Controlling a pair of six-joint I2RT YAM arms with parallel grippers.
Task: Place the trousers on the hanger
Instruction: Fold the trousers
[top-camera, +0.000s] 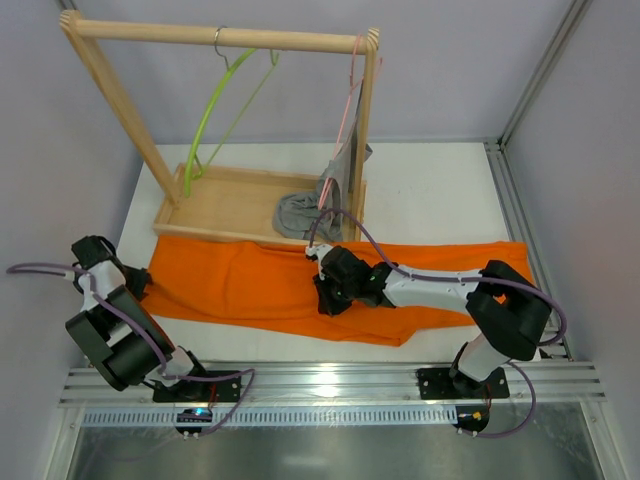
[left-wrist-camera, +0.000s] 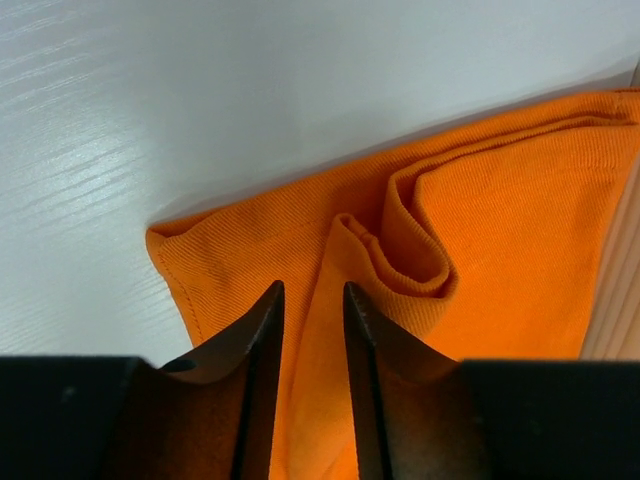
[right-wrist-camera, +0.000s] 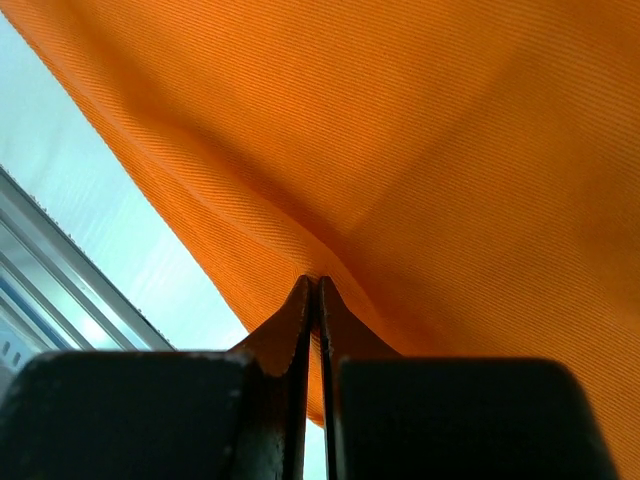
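Right claw (right-wrist-camera: 312, 287) seemingly tight on trousers (right-wrist-camera: 420, 140)

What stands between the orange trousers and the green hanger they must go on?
Only the low near wall of the wooden tray, just behind the trousers; the hanger hangs above its left end. The grey garment hangs further right, beside that path.

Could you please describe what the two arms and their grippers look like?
The left arm and right arm have bulky black joint housings joined by white links, with greyish-purple cables looping along them. The left gripper and right gripper each have flat black fingers tapering to thin tips on boxy black bodies.
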